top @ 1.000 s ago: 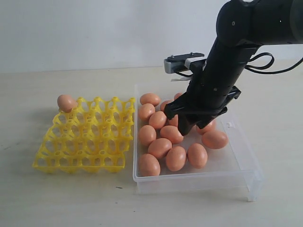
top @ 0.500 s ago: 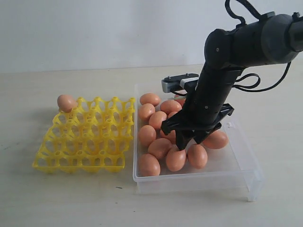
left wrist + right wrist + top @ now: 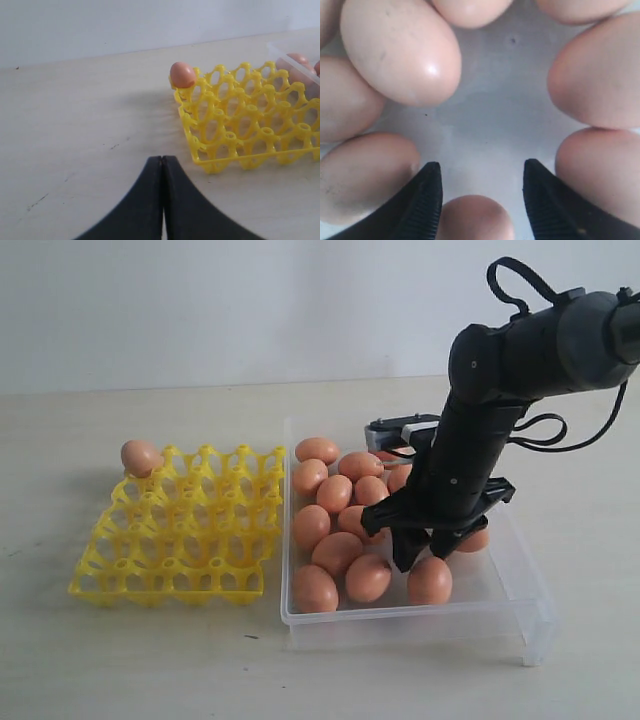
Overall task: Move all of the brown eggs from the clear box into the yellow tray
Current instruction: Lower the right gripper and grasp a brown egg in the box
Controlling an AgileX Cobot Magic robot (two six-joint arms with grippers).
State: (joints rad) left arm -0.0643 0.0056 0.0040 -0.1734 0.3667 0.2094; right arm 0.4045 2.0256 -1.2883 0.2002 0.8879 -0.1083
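Note:
Several brown eggs lie loose in the clear box. One brown egg sits in the far left corner cup of the yellow tray, also seen in the left wrist view. My right gripper reaches down into the box near its front, open, just above an egg. In the right wrist view its gripper stands open with one egg between the fingers and other eggs around. My left gripper is shut over bare table beside the tray.
The tray lies directly left of the box, their edges nearly touching. The box has low walls and a small latch tab on its right side. Pale table surface surrounds both.
My right arm has moved down and toward the front right of the box, jaws unchanged. A couple of front eggs have shifted slightly. The left gripper's earlier state is not shown.

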